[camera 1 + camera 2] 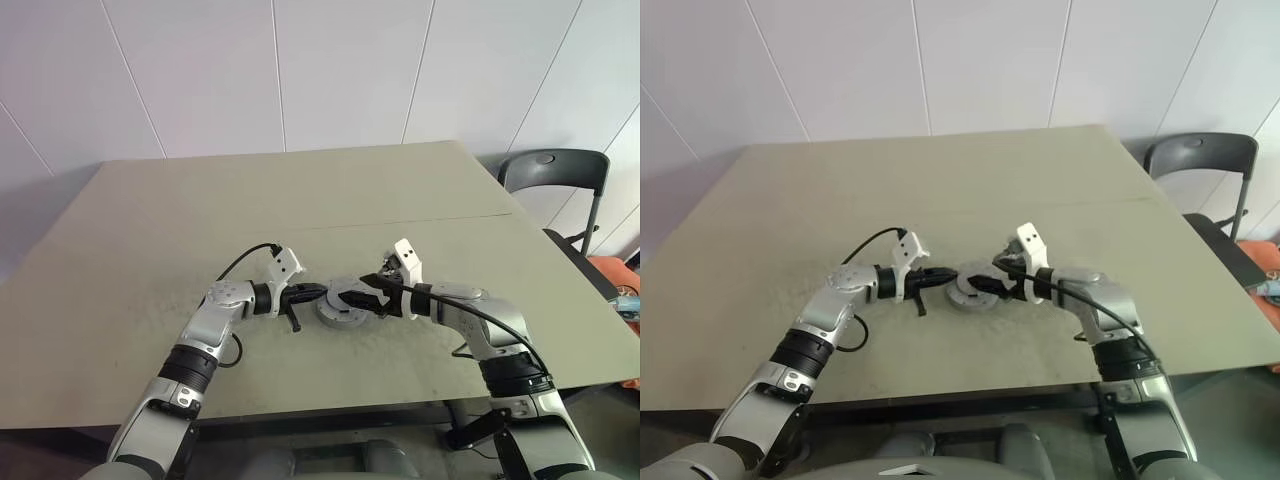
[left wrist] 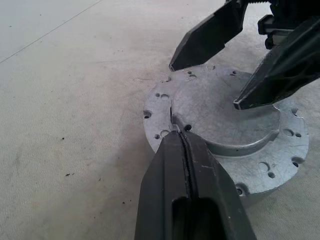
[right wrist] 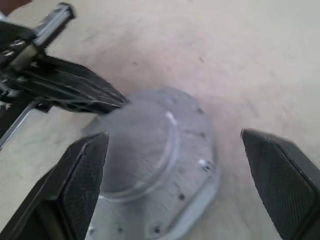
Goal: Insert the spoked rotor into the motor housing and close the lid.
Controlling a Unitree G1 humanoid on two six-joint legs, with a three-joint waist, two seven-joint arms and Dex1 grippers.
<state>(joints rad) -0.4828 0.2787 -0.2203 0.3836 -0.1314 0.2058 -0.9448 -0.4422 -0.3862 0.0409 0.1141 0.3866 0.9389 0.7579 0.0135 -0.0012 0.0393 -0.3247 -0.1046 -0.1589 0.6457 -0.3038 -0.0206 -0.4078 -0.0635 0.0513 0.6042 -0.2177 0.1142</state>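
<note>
The lid [image 2: 227, 130] lies flat on the motor housing between both grippers. The left gripper [image 2: 182, 150], jaws pressed together and empty, touches its rim. The right gripper [image 3: 175, 165] straddles the lid, jaws wide. Advice: centre the jaws across the raised middle, keep the lid level, then close squarely. No readable markings.

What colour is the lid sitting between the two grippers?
Silver-grey bare metal, with small dark holes around its flange; the lid shows best in the left wrist view.
</note>
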